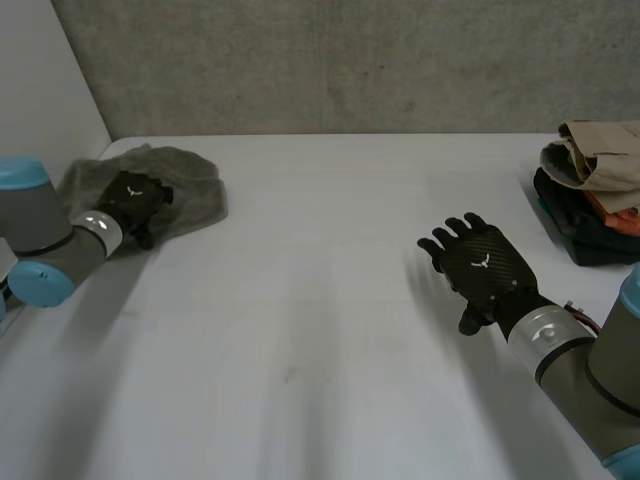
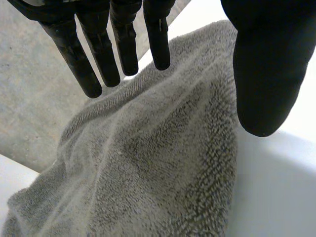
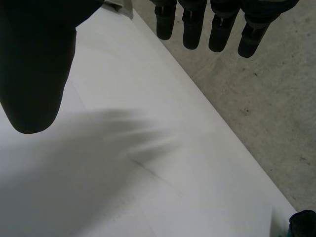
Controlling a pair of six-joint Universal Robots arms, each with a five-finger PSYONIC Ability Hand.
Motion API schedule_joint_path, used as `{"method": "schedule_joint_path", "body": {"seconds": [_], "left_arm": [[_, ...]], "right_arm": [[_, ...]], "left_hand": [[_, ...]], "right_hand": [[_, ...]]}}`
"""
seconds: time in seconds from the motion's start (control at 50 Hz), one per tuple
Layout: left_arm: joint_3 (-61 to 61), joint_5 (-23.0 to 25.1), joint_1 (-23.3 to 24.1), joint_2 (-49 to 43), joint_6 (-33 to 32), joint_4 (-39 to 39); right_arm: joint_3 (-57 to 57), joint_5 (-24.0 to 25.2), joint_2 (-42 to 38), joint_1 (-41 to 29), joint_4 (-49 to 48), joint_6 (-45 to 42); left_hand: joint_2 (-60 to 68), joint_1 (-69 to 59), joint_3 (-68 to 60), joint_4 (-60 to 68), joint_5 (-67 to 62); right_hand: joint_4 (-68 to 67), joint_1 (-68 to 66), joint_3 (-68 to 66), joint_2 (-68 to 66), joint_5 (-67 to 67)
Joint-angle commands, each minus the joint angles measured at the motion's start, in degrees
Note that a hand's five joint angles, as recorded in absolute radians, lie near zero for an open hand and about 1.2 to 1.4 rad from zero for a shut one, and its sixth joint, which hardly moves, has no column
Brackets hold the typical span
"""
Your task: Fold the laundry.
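Note:
A crumpled grey towel (image 1: 185,185) lies at the table's far left corner. My left hand (image 1: 132,200) sits over its near left part. In the left wrist view the fingers (image 2: 98,54) are nearly straight and spread from the thumb (image 2: 266,74), with the towel (image 2: 148,173) lying loose below the palm and nothing pinched. My right hand (image 1: 485,270) hovers over bare table at the right, palm down. Its fingers (image 3: 217,29) are straight and the thumb (image 3: 34,64) is held wide, with nothing in it.
A pile of folded clothes (image 1: 595,190), beige over orange and black, sits at the table's right edge. The white table (image 1: 320,320) stretches between the hands. A grey wall (image 1: 350,60) runs behind the far edge.

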State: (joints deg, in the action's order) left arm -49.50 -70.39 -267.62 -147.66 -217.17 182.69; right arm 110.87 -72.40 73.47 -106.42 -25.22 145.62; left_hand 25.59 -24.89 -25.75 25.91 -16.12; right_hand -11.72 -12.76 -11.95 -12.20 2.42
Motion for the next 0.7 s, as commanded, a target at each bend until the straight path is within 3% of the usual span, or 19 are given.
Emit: {"method": "schedule_joint_path", "body": {"seconds": [0.02, 0.12, 0.22, 0.4, 0.52, 0.7], "left_arm": [[2.0, -0.2, -1.4, -2.3, 0.0, 0.2], [3.5, -0.2, -2.3, -3.6, 0.0, 0.5], [4.2, -0.9, -2.3, -3.6, 0.0, 1.2], [4.3, -7.0, -2.0, -4.1, 0.0, 10.7], [3.4, -9.3, 0.5, -1.6, 1.0, 9.9], [-4.6, -9.7, 10.6, 21.8, 17.0, 9.1]], "right_arm": [[0.0, 0.0, 0.0, 0.1, 0.0, 0.0], [0.0, 0.0, -0.1, 0.0, -0.1, -0.1], [0.0, 0.0, -0.1, 0.1, -0.1, 0.0], [0.1, -0.5, -0.1, 0.0, 0.0, 0.0], [0.0, -1.2, 0.0, 0.0, 0.0, 0.1], [-0.8, -1.4, 0.7, 0.2, 0.0, 0.8]], "left_hand": [[7.2, -7.9, -7.0, 6.8, -6.6], [19.7, -20.4, -19.6, 19.4, -19.2], [54.4, -55.1, -54.2, 54.0, -53.8], [54.4, -55.1, -54.2, 54.1, -53.9], [54.4, -55.1, -54.2, 54.1, -53.9], [54.4, -55.1, -54.2, 54.1, -53.9]], "right_hand": [[1.7, 2.8, 2.0, 2.2, -2.4], [1.7, 2.8, 2.0, 2.2, -2.4], [1.7, 2.8, 2.0, 2.2, -2.4], [1.7, 2.8, 2.0, 2.2, -2.4], [1.7, 2.8, 2.0, 2.2, -2.4], [1.7, 2.8, 2.0, 2.2, -2.4]]}}
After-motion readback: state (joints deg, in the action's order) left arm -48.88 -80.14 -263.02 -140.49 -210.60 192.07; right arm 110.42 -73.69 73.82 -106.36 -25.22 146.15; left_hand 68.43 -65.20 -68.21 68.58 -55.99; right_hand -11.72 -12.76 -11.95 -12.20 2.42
